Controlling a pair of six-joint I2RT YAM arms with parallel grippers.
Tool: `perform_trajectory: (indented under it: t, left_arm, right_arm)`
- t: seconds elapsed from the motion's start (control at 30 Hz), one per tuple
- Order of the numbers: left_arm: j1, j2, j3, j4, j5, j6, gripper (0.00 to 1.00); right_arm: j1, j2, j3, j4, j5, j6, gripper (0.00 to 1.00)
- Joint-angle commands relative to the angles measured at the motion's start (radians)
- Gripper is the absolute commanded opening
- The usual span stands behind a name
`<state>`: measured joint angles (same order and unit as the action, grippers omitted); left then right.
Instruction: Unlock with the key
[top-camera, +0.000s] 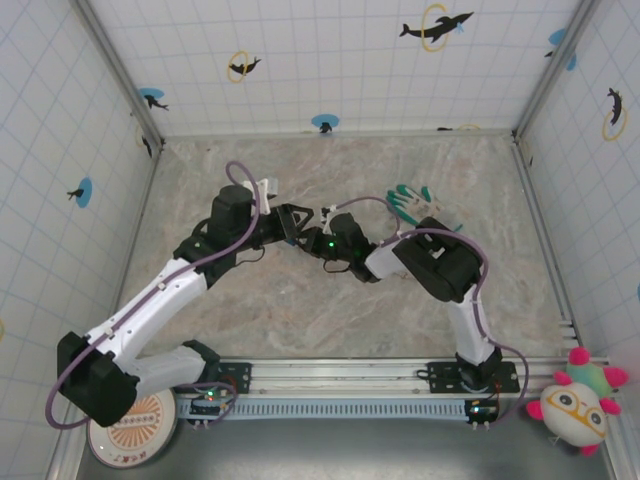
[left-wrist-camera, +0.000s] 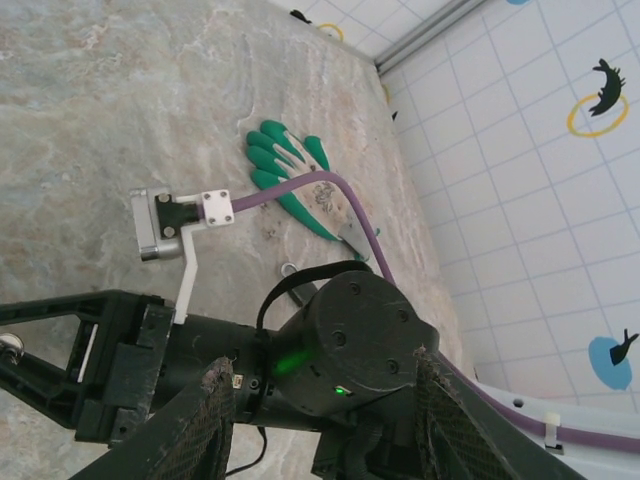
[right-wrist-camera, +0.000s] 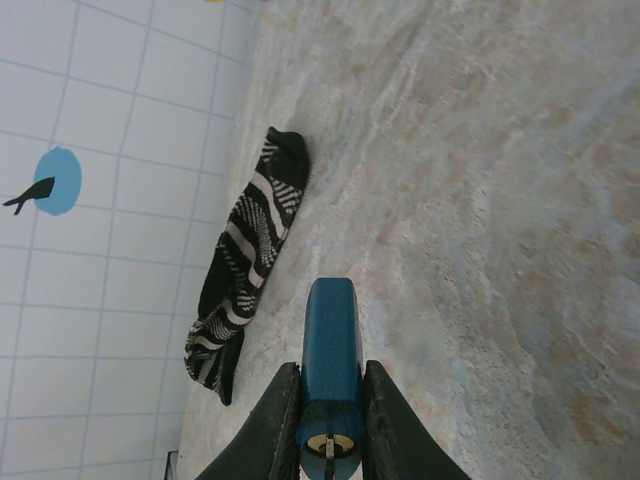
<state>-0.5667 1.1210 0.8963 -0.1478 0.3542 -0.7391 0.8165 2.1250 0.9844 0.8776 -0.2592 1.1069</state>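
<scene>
Grips the blue padlock (right-wrist-camera: 330, 330) tight in the right end effector (right-wrist-camera: 330, 372), keyhole (right-wrist-camera: 328, 443) at its near end, over the bare desk (right-wrist-camera: 500, 250) with a striped sock (right-wrist-camera: 245, 270) lying by the wall (right-wrist-camera: 100, 250). Shows the left end effector (left-wrist-camera: 320, 372) released, its fingers (left-wrist-camera: 212, 415) partly open and facing the right arm (left-wrist-camera: 350, 340) at mid-desk. Places what looks like the key (left-wrist-camera: 287, 268), a silver speck too small to be sure of, on the desk just beside the green glove (left-wrist-camera: 290, 170), apart from both end effectors.
</scene>
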Motion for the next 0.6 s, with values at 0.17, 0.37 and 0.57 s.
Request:
perform_trajectory:
  t: [0.17,0.37,0.57]
  left_arm:
    - [0.001,0.027,-0.006,0.016,0.016,-0.018,0.49]
    - [0.001,0.038,0.0,0.02,0.019,-0.02,0.49]
    - [0.001,0.045,-0.002,0.022,0.017,-0.022,0.49]
  right_arm:
    - [0.001,0.039,0.056,0.058,-0.011,0.037,0.06]
    - [-0.005,0.042,0.056,-0.014,-0.001,0.028,0.13]
    - [-0.007,0.013,0.033,-0.075,0.022,-0.009,0.23]
